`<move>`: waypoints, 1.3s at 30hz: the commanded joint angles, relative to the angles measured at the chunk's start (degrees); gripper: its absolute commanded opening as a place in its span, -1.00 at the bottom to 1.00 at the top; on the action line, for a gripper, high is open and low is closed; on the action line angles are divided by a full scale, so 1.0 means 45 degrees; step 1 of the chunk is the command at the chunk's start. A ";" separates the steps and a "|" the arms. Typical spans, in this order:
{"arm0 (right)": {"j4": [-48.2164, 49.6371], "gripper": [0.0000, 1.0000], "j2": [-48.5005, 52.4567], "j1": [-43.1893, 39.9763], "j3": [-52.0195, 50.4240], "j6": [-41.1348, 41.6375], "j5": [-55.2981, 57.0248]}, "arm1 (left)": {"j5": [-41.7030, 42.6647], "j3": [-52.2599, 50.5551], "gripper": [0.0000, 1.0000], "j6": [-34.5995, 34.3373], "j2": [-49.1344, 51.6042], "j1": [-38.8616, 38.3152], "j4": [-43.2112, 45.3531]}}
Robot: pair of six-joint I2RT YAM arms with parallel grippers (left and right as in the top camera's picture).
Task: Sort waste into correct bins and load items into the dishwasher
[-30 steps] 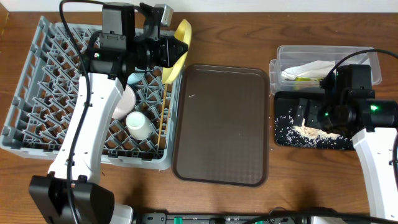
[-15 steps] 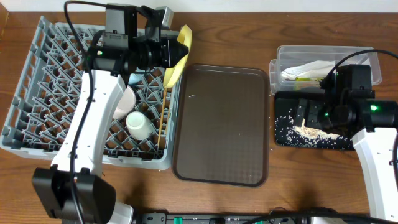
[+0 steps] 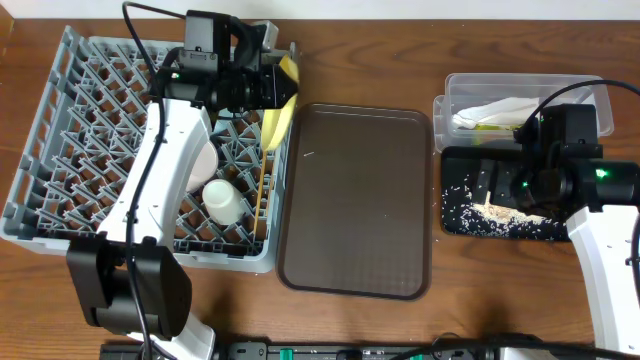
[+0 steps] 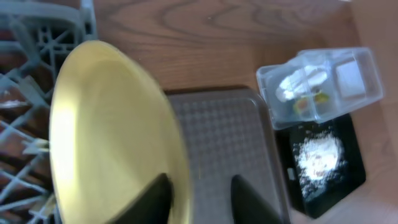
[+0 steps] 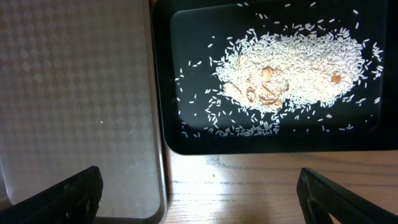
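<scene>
Here, the grey dish rack (image 3: pixel 60 150) held the yellow plate (image 3: pixel 278 115) on edge at its right side, 1 white cup (image 3: pixel 222 200), a white bowl (image 3: pixel 200 165) half under the arm, and chopsticks (image 3: pixel 264 195). The left gripper (image 4: pixel 198 198) stood parted astride the plate's rim, 1 finger clear of it. The clear box (image 3: pixel 590 95) held the napkin (image 3: pixel 490 112) and wrapper (image 3: pixel 485 127); the black tray (image 3: pixel 455 160) held rice (image 5: pixel 292 68). The right gripper (image 5: pixel 199 202) hung spread wide over that tray's edge. In all: 2 bins, 1 rack, 1 brown tray (image 3: pixel 355 200).

Overhead, plus two wrist cameras.
Overhead looks straight down on the desk (image 3: pixel 500 320); closer wrist views both catch the black tray (image 5: pixel 186 37).
</scene>
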 commanded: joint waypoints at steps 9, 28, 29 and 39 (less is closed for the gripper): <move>0.0146 0.98 -0.0102 -0.0199 0.0199 0.0126 0.0117 | -0.2438 0.0092 0.47 0.0296 -0.0525 0.0068 -0.0073; 0.3983 0.99 0.0704 0.0442 0.0199 0.0039 -0.0253 | -0.6897 0.0117 0.71 -0.0845 -0.2263 0.0029 -0.8208; 0.3585 0.98 0.0685 0.0442 0.0199 0.0039 -0.0248 | -0.6897 0.0112 0.71 -0.0835 -0.2278 0.0029 -0.8446; 0.2093 0.99 -0.2006 0.0515 -0.0413 0.0083 0.0413 | -0.6883 -0.1729 0.72 -0.0602 -0.4843 0.0029 -0.8131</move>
